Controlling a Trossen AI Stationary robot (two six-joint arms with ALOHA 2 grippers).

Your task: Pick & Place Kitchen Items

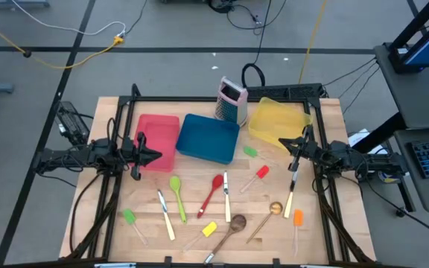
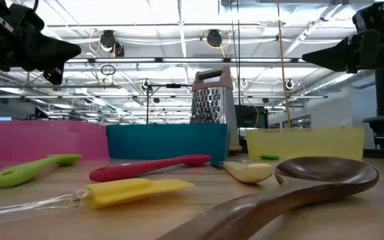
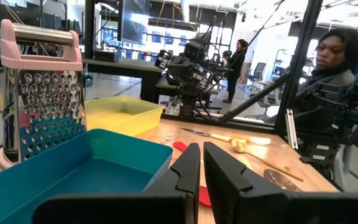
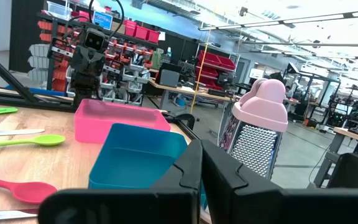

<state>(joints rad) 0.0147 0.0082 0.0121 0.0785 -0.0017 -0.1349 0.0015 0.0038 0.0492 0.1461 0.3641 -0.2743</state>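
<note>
High view looks straight down on the whole table, far off. Low view sits at tabletop level at the near edge, very close to the wooden spoon, facing across to the grater. Left wrist view looks across toward the right arm; right wrist view looks back toward the left arm. Both share the blue tray and grater.

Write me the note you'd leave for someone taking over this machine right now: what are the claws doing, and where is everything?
Left gripper: shut, empty, raised over the pink tray.
Right gripper: shut, empty, raised by the yellow tray.
Utensils: all loose on the table in front of the trays, including the green spoon, red spoon and wooden spoon.
Done: nothing; the pink, blue and yellow trays look empty.
Left: every utensil.
</note>
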